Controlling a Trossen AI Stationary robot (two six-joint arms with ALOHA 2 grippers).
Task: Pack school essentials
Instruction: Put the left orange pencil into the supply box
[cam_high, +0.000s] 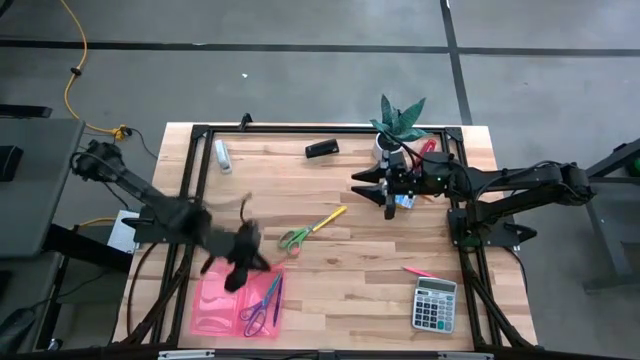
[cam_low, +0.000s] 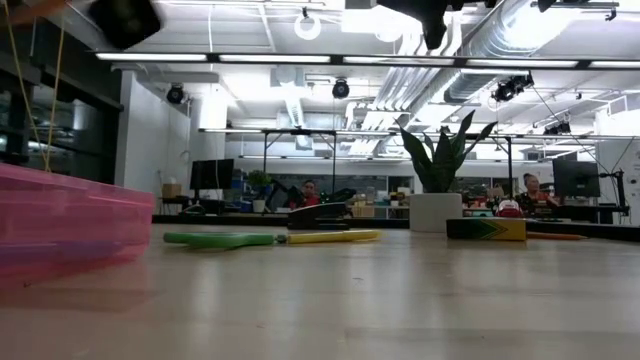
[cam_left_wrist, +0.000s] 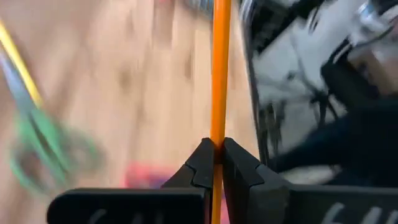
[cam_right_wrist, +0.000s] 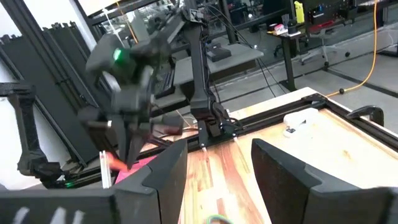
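Left pincer (cam_left_wrist: 215, 163) clamped on orange pencil (cam_left_wrist: 218, 68) (long axis upright), we note it above pink tray (cam_high: 215, 312), lower left.

The right gripper (cam_right_wrist: 214, 177) is holding its two dark fingers apart above the wooden table (cam_right_wrist: 348, 155). Far across it, the blurred left gripper (cam_right_wrist: 127, 146) is hanging over a pink tray (cam_right_wrist: 140, 167), apparently gripping an orange pencil (cam_right_wrist: 115, 163). A white object (cam_right_wrist: 300, 120) is lying near the table's black frame (cam_right_wrist: 261, 118).
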